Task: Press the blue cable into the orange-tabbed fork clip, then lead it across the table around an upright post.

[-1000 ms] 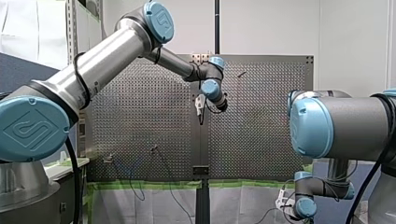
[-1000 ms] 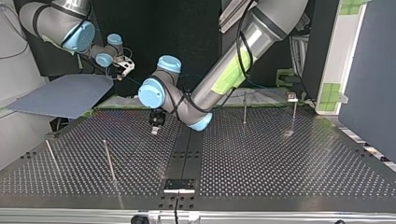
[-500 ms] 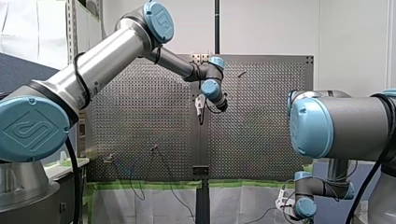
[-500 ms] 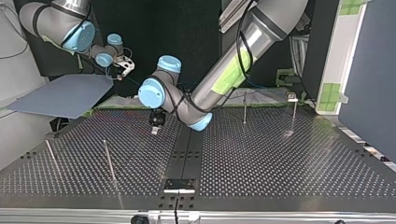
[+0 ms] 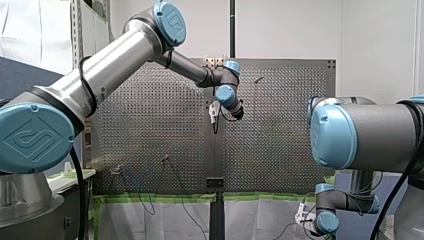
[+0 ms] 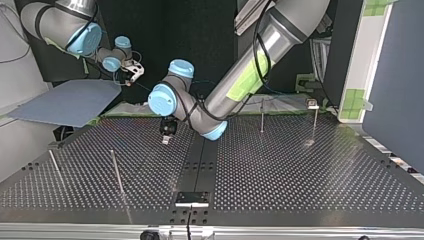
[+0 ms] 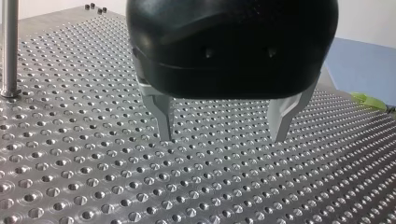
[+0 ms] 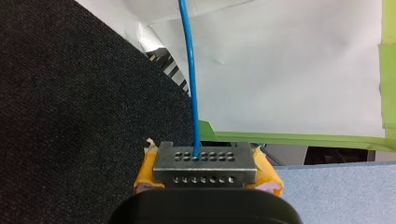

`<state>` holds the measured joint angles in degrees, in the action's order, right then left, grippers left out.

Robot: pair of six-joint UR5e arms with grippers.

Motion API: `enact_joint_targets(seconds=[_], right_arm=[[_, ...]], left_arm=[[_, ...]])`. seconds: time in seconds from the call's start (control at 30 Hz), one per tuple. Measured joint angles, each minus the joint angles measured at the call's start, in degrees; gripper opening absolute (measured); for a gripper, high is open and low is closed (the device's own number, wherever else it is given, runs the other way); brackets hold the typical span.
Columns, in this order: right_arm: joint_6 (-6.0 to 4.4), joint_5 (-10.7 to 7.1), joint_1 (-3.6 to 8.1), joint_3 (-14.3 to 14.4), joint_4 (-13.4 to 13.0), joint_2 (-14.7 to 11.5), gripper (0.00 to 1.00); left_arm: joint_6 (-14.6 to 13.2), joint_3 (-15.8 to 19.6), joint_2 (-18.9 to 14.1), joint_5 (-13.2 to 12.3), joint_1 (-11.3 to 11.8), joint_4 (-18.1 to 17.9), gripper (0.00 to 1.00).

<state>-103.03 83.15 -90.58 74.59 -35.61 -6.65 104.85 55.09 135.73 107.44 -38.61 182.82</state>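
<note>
The blue cable (image 8: 191, 70) already runs along the table's back edge. It comes out from between the yellow pads (image 8: 145, 170) of my right gripper (image 8: 204, 163) and runs straight ahead over a white sheet (image 8: 289, 70). The jaws there are clamped on the cable. In the top view this gripper hangs beyond the table's back edge, outside its left corner.

Over the last second nothing has visibly changed. Both arms sit where they were in the front and top views, and the cable lies as it did. I read this as a pause before the carry, not as progress: the pressing-in and the routing are both still to do.

My left gripper (image 7: 223, 136) hovers just above the table near the middle of its back edge. Its metal fingers (image 7: 164, 121) are wide apart with nothing between them. One upright post (image 7: 9, 46) stands off to its side.

A small fitting (image 6: 312, 104) on a thin stand near the back edge, toward the top view's right corner, may be the fork clip. No orange tab can be made out, so I cannot confirm it. If it is, the cable already runs towards it from the opposite corner. That makes a long free run likely to sag or catch on the post (image 6: 262, 115) beside the stand.
</note>
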Motion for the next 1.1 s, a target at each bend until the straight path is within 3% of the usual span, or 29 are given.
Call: enact_joint_targets(seconds=[0.33, 0.57, 0.8, 1.1], right_arm=[[0.40, -0.41, -0.36, 0.40, 0.41, -0.39, 0.00], [3.41, -3.08, -1.60, 3.41, 3.40, -3.40, 0.00], [6.68, -3.66, -2.05, 6.97, 6.90, -6.97, 0.00], [7.45, -3.64, -2.16, 8.41, 8.62, -11.72, 0.00]], left_arm=[[-0.26, 0.00, -0.26, 0.26, -0.25, -0.24, 1.00], [-1.23, 0.00, -3.36, 3.03, -2.19, -1.93, 1.00], [-1.30, 0.00, -6.93, 3.73, -2.44, -2.09, 1.00], [-1.32, 0.00, -9.04, 3.72, -2.45, -1.39, 1.00]])
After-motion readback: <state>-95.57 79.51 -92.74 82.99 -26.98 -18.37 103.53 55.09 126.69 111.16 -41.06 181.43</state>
